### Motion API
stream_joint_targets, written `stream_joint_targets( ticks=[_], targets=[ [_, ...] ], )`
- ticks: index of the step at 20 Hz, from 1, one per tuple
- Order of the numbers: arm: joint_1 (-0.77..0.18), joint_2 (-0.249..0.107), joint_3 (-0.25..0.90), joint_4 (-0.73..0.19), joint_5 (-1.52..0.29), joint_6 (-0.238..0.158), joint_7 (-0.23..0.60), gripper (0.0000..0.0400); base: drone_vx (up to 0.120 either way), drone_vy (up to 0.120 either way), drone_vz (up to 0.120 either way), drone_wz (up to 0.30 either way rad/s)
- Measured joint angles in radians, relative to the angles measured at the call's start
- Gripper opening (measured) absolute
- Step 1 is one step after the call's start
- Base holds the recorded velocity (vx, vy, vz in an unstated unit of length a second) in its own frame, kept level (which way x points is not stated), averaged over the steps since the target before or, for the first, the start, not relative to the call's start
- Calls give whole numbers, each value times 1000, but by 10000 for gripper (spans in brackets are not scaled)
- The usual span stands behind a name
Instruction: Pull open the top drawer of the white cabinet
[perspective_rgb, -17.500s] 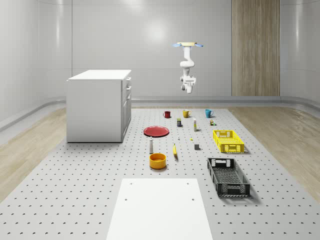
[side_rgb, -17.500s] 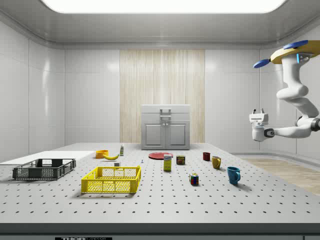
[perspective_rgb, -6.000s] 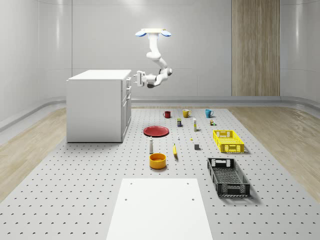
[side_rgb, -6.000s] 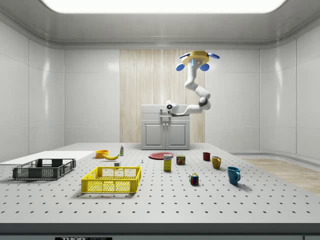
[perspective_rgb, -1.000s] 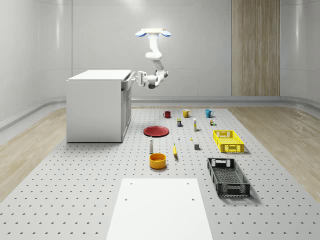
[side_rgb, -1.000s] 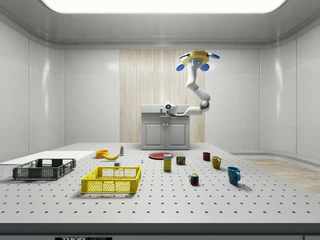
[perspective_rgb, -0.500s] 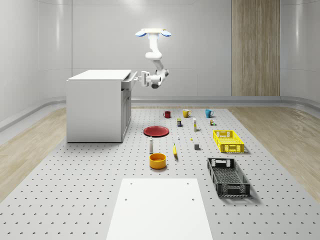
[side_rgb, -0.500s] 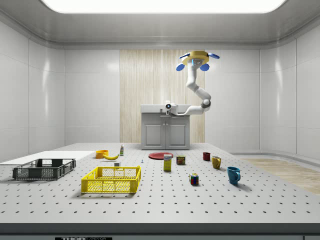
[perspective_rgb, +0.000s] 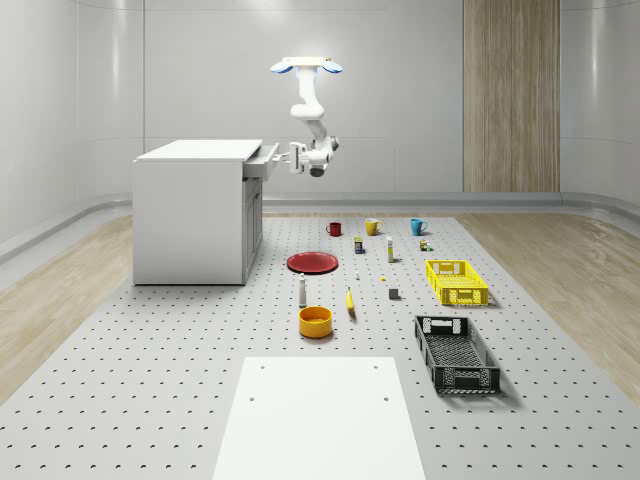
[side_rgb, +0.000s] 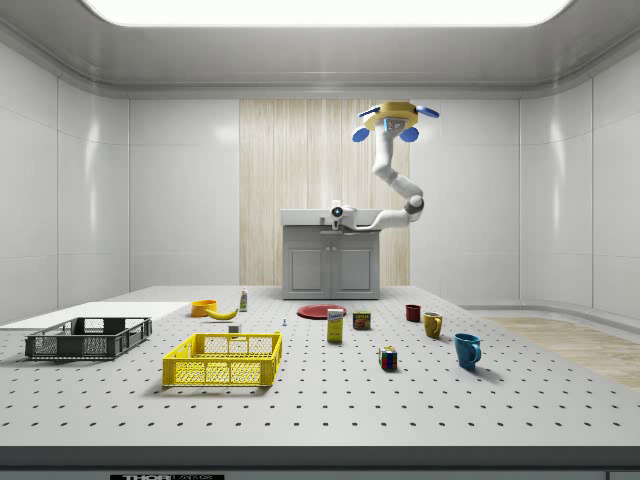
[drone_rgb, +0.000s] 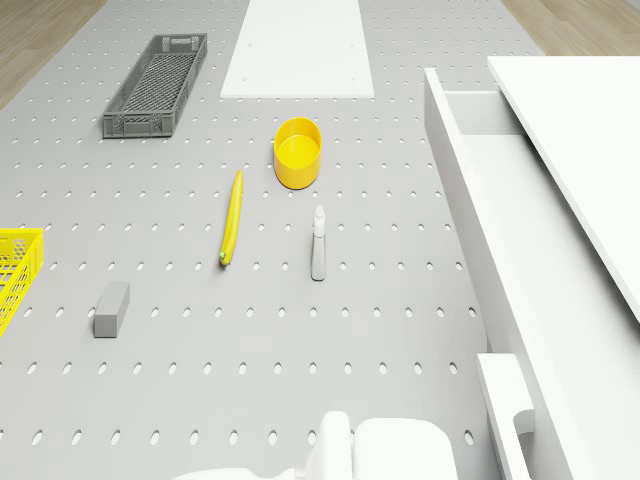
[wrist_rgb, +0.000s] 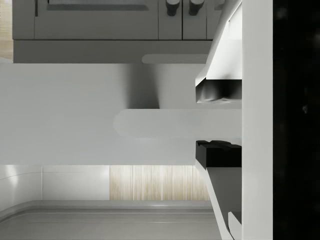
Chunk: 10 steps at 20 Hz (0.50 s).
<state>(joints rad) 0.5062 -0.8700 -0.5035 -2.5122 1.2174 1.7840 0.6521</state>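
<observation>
The white cabinet stands at the whole-scene view's left, and its top drawer juts out toward the right. From the drone view I look down into the open drawer, with its bar handle at the front. The drone hovers high above the table, just in front of the cabinet. Its arm bends down to the gripper, which sits level with the drawer front. In the wrist view the gripper straddles the handle. Its fingers stand slightly off the bar, open.
On the perforated table in front of the cabinet lie a red plate, a spray bottle, a banana and a yellow bowl. Mugs, a yellow crate, a black crate and a white board lie further off.
Over the last second the gripper moved away from the cabinet and the top drawer slid further out with it. The fingers have eased apart around the handle. The drone has stayed put.
</observation>
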Motion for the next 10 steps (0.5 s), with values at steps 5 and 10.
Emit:
stream_joint_targets(
  ticks=[5, 10],
  targets=[
    [11, -7, -16, 2, -14, 2, 4, 257, 0, 0, 0, 0],
    [32, -7, 5, -6, 6, 37, 1, 291, 0, 0, 0, 0]
  ],
)
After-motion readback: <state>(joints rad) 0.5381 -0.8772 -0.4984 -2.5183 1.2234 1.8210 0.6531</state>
